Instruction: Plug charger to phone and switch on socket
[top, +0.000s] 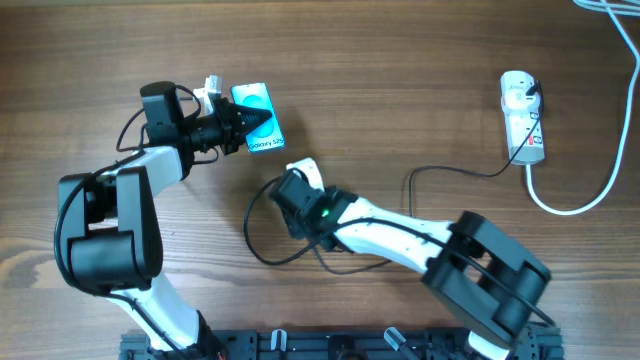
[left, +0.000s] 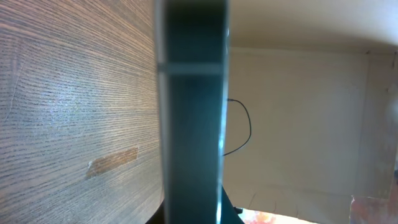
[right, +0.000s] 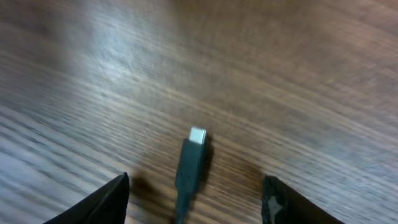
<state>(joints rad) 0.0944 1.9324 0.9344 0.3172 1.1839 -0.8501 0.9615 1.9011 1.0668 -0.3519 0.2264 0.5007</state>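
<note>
At about ten o'clock from the table's (top: 400, 60) middle, the left gripper (top: 243, 124) is pinched onto the phone (top: 254, 100). Its dark fingers lie across the teal screen, and the end with the "Galaxy" text points toward five o'clock. In the left wrist view the phone (left: 189, 124) is a dark slab standing straight up the frame, with wood grain to its nine o'clock side and a pale wall to its three o'clock side.

Near the centre, just below the phone at about five o'clock from it, the right gripper (right: 196, 186) hangs low over the wood with its claw spread. Its fingers (right: 112, 199) stand either side of the charger (right: 188, 167) without touching it, and the connector tip (right: 197, 135) lies on the table pointing to twelve o'clock.

From there the black cable loops under the right arm and runs toward two o'clock, where its plug (top: 532, 95) sits in the socket (top: 520, 128). The thick white cord (top: 600, 190) curves away from the socket's lower end to the table's far corner.
</note>
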